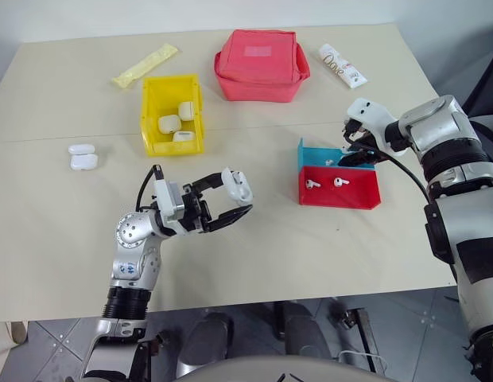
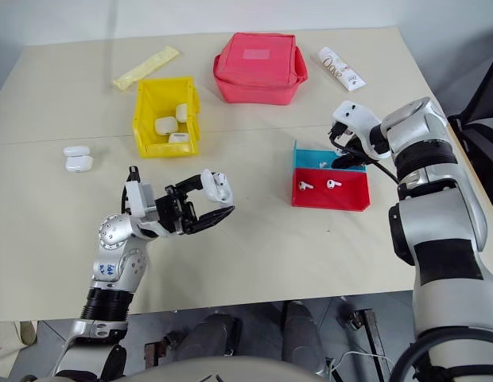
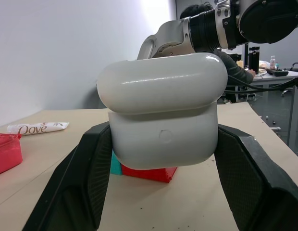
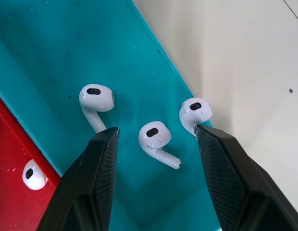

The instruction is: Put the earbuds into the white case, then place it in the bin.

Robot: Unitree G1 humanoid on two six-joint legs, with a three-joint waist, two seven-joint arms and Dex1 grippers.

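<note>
At the far left of the desk (image 1: pixel 64 239), 1 spare white case lies near the edge, well apart from everything else. Next, the yellow bin (image 1: pixel 172 114) stands further back with 3 cases already inside it. In front of the bin, the left gripper (image 1: pixel 234 199) is held above the desk with its jaws clamped on the white case (image 1: pixel 238 185), whose lid is open. To the right, the blue tray (image 1: pixel 320 154) and the red tray (image 1: pixel 339 188) sit side by side, touching; 2 earbuds (image 1: pixel 324 182) lie in the red tray and 3 earbuds (image 4: pixel 156 138) in the blue one. The right gripper (image 4: pixel 154 139) hangs over the blue tray with its jaws open, straddling the middle earbud without touching it.

The step in hand is judged to be the pick of an earbud from the blue tray. The next move calls for a short descent and a careful close on the middle earbud, since its 2 neighbours lie just beside the jaw tips and the tray wall stands close on the outer side. The case lid is already open for an earbud to go in. Open desk is available between the trays and the held case; the red pouch (image 1: pixel 261 64) stands behind, clear of that path.
</note>
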